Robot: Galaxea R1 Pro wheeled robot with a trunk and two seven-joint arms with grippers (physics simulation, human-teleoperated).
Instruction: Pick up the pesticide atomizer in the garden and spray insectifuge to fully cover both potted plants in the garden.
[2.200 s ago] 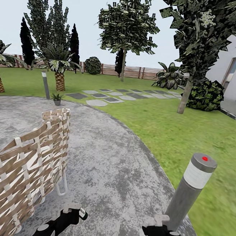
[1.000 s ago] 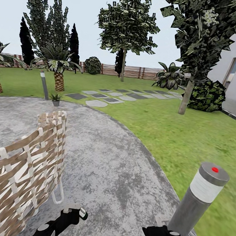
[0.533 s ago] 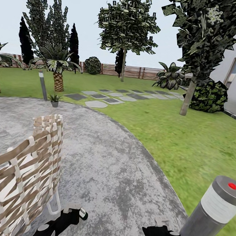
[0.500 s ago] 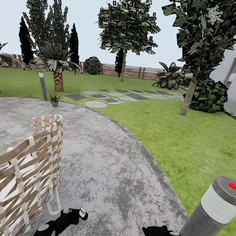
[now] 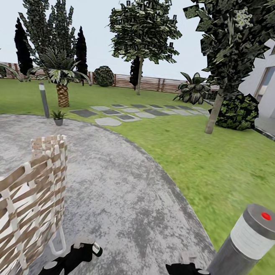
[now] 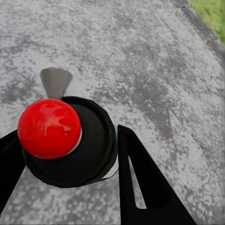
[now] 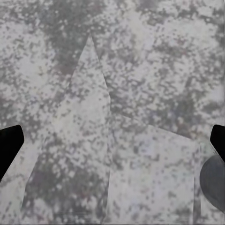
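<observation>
My left gripper (image 5: 85, 247) is shut on the pesticide atomizer (image 5: 96, 248), low over the grey stone patio (image 5: 124, 186) of the garden. The left wrist view looks down on the atomizer (image 6: 70, 145): a dark cylinder with a round red top, held between the black fingers (image 6: 140, 187) of the left gripper (image 6: 70, 161). My right gripper (image 5: 184, 260) hangs open above the patio, and in the right wrist view the right gripper (image 7: 112, 145) has nothing between its wide-apart fingertips. One small potted plant (image 5: 58, 117) stands at the patio's far left edge.
A woven wicker chair (image 5: 22, 198) stands close at my left. A grey lamp post (image 5: 247, 244) with a red dot rises at the near right, another lamp post (image 5: 43, 99) beside the potted plant. Lawn (image 5: 219, 162), stepping stones (image 5: 127, 111), trees, a fence and a house lie beyond.
The whole view has shifted as the camera moved: the chair and the potted plant slid left, the near lamp post dropped toward the lower right. Both grippers keep their pose.
</observation>
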